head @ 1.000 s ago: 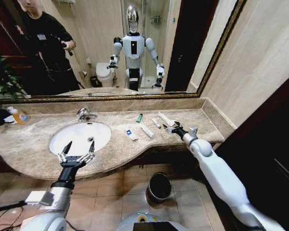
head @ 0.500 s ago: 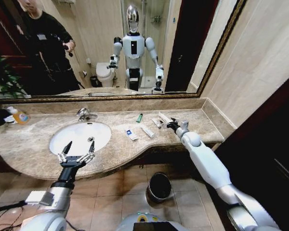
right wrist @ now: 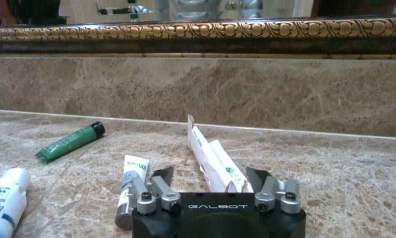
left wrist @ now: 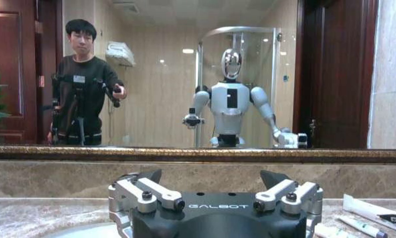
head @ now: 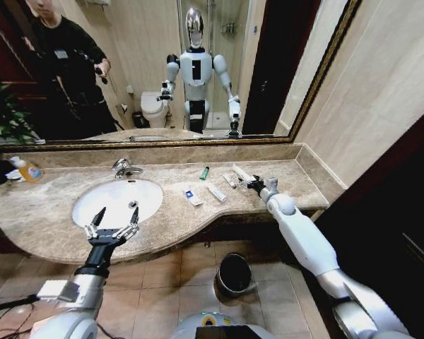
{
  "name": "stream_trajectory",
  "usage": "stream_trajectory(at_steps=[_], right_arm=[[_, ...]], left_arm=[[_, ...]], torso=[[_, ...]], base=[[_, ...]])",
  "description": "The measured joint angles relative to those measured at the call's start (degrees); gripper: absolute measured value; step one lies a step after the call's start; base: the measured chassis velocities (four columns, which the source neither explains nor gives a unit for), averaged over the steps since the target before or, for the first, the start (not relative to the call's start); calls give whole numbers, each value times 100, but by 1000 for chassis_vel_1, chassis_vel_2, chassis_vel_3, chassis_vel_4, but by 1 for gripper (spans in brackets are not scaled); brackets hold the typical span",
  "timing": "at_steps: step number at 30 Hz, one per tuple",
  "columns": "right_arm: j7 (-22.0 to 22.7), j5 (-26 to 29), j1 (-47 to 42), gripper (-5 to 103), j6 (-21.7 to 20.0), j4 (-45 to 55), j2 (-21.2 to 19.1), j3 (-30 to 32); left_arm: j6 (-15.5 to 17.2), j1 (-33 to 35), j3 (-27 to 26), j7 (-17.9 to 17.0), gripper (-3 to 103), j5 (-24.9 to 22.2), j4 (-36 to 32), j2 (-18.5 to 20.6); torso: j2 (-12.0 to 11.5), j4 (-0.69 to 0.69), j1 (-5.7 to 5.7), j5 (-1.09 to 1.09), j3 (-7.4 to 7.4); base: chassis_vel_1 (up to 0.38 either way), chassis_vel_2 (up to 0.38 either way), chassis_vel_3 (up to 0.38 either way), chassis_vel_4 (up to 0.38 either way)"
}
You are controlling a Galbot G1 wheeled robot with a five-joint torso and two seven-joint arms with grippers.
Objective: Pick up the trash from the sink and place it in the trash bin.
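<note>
Task barely begun; small round black bin on the floor looks empty; white tubes, sachets and green tube lie on the brown-beige marble surface. Right hand, fingers apart, straddles a long white sachet, not yet clamped; left hand hangs spread over the white oval basin.

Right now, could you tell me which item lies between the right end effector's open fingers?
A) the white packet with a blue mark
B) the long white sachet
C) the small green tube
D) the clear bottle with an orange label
B: in the right wrist view the long white sachet runs into the gap of the open right end effector, while the green tube lies off to one side.
</note>
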Motion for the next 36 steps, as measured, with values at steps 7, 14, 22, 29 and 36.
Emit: stream_trajectory(at_steps=[7, 14, 22, 29, 36], right_arm=[[6, -3, -27, 50, -10, 62, -21, -19], [14, 13, -36, 22, -28, 199, -94, -163], [56, 9, -151, 1, -27, 269, -38, -183], [178, 55, -278, 0, -150, 619, -97, -148], [410, 217, -467, 0, -205, 1198, -180, 6]], left_arm=[[0, 0, 0, 0, 100, 0, 0, 0], [0, 0, 0, 0, 100, 0, 0, 0], [0, 0, 0, 0, 100, 0, 0, 0], [0, 0, 0, 0, 100, 0, 0, 0], [0, 0, 0, 0, 100, 0, 0, 0]], torso=[[1, 0, 0, 0, 0], [1, 0, 0, 0, 0], [1, 0, 0, 0, 0], [1, 0, 0, 0, 0], [0, 0, 0, 0, 0]], base=[[0, 0, 0, 0], [0, 0, 0, 0], [0, 0, 0, 0], [0, 0, 0, 0], [0, 0, 0, 0]])
